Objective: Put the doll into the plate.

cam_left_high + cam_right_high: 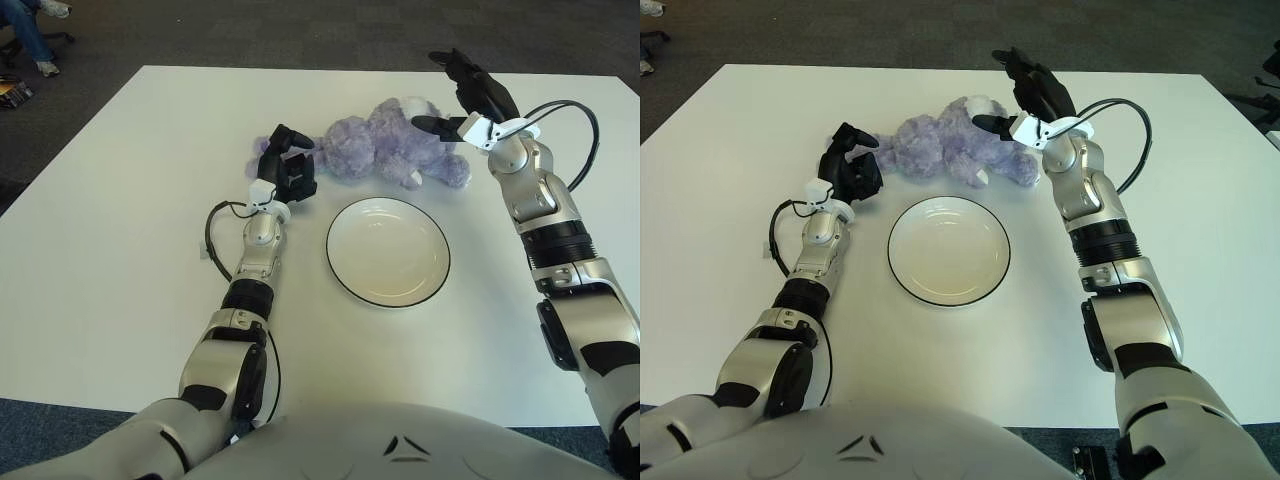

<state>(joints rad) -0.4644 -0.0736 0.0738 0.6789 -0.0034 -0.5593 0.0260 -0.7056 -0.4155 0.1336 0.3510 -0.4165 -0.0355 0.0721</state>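
Observation:
A purple plush doll (385,145) lies on its side on the white table, just beyond a white plate (388,250) with a dark rim. The plate holds nothing. My left hand (290,165) is at the doll's left end, fingers curled, touching or nearly touching the plush. My right hand (470,95) is raised at the doll's right end, fingers spread, holding nothing. The same scene shows in the right eye view, with the doll (945,142) behind the plate (949,251).
The white table (120,220) spreads wide to the left and right of the plate. Dark carpet lies beyond the far edge. A seated person's legs (30,35) show at the far left corner.

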